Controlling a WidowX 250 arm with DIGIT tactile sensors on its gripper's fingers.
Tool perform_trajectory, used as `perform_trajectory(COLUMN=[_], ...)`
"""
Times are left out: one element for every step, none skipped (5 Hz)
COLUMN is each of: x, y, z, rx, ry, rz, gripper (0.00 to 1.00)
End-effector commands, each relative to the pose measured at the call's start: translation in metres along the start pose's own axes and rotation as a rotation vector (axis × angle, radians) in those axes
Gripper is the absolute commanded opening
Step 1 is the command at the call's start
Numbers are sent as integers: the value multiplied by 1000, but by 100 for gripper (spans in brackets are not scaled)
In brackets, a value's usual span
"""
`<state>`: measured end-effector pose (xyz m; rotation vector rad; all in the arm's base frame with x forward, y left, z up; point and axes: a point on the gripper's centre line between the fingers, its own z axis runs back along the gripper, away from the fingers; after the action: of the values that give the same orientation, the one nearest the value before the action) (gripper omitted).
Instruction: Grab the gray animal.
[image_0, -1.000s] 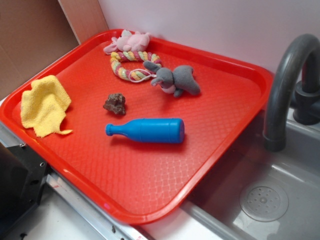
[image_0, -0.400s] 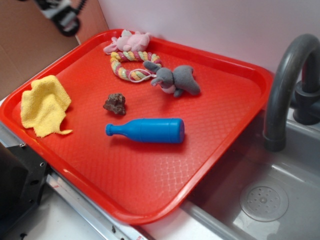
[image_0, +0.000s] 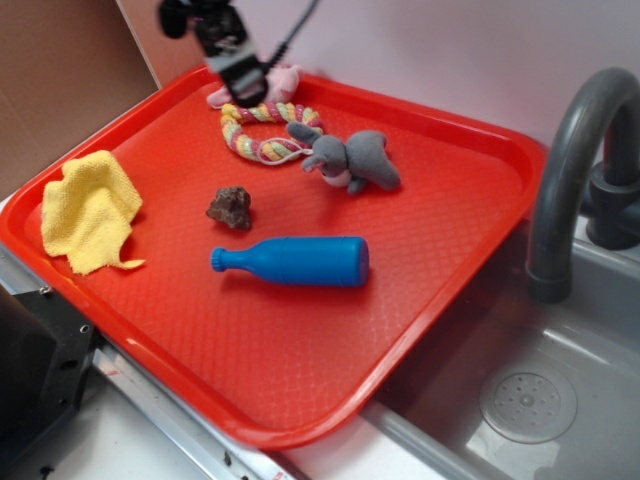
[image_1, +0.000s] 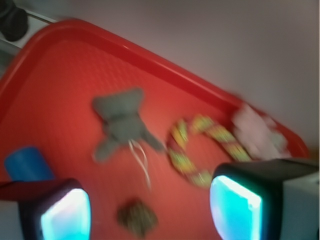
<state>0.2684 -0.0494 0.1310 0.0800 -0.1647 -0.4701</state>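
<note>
Since the earlier frame the arm has swung in over the tray's (image_0: 480, 250) far corner; its end effector (image_0: 243, 78) hangs above the pink plush (image_0: 275, 80), fingers (image_1: 235, 205) apart, holding nothing. Soft and floppy-eared, the elephant (image_0: 352, 160) lies near the tray's far edge, beside the braided rope ring (image_0: 262, 130).

Blurred look down between spread fingers (image_1: 235, 207) onto the red tray (image_1: 60, 65).
The gray animal (image_1: 121, 119) lies mid-tray beside a striped rope ring (image_1: 197, 150) (brown lump (image_1: 136, 216) below, blue bottle (image_1: 27, 164) left).
</note>
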Motion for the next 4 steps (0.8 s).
perform_trajectory(x=[38,40,33,26], y=[-2,-5,-9,-18], z=[-31,-58,-77,-92], rx=[-41,-31,-30,-10], ry=[53,126,157,192], rz=[-4,-26,-53,-80], gripper=[100,100,100,100])
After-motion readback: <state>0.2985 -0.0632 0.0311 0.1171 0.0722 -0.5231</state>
